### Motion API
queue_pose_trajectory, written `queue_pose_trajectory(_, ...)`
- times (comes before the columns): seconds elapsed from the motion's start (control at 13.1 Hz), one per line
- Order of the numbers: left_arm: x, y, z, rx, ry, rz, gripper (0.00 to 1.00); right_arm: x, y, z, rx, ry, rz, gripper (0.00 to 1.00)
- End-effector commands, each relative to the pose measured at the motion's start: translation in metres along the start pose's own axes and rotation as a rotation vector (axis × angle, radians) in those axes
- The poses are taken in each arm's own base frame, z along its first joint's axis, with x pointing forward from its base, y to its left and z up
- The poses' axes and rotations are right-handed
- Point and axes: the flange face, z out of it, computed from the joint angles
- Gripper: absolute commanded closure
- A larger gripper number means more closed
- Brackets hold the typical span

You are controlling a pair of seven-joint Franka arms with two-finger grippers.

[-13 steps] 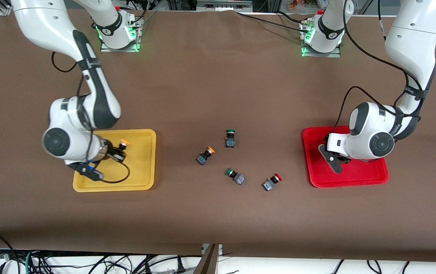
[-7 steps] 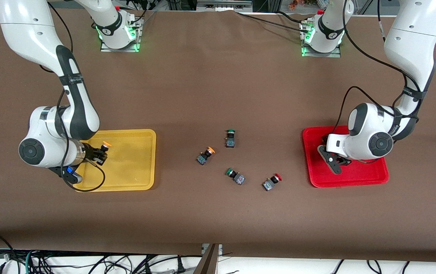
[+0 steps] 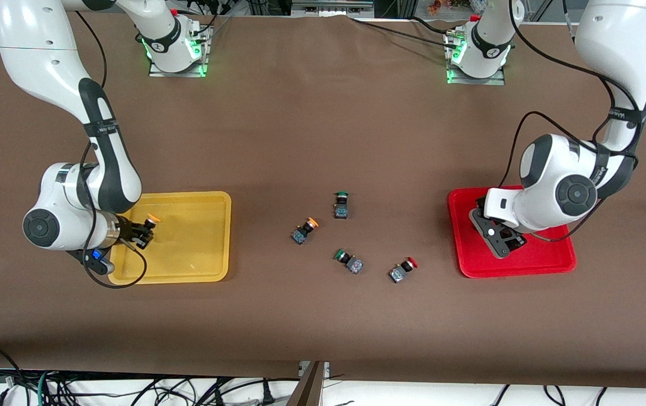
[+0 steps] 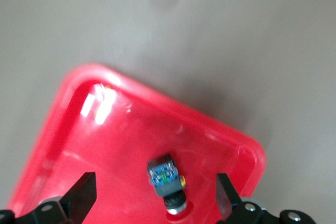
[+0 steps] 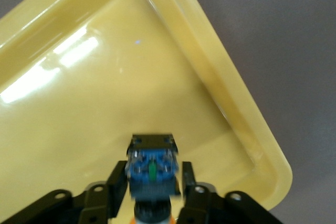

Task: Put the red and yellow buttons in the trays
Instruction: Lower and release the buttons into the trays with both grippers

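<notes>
Nearby, two green-capped switches (image 3: pixel 341 205) among buttons (image 3: pixel 304 230).

Front camera high, faces robot bases; wrist cameras close above red tray (image 4: pixel 247 153), yellow tray (image 5: pixel 231 103)

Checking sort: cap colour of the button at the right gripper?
Yellow-orange cap, clearest in the front view.

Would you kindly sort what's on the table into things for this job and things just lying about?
Job: yellow tray, red tray, yellow button in the right pincer, button in the red tray, loose yellow button, loose red button.
Lying about: two green buttons.
</notes>
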Motion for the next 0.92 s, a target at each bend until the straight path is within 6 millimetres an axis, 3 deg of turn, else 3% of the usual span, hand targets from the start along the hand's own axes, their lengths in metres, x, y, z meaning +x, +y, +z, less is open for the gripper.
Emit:
queue_pose_trajectory(0.0,0.033,0.005,-0.024,0.032,0.025,0.050,0.00,-0.005,-0.008,-0.015,0.019,0.017,-0.030,0.01)
queue_pose_trajectory(0.08,0.039,0.003,-0.026,0.033,0.040,0.049,0.00,-0.008,-0.015,-0.022,0.029,0.020,-0.042,0.01)
queue_pose_trajectory(0.23,0.058,0.006,-0.029,0.044,0.060,0.068,0.00,-0.035,-0.054,-0.029,0.042,0.024,-0.089,0.01)
queue_pose_trajectory(0.46,0.075,0.005,-0.025,0.039,0.083,0.069,0.00,-0.072,-0.096,-0.027,0.033,0.030,-0.042,0.01)
queue_pose_trajectory(0.84,0.097,-0.010,0.010,0.038,0.138,0.063,0.00,-0.148,-0.196,-0.028,0.092,0.105,0.106,0.01)
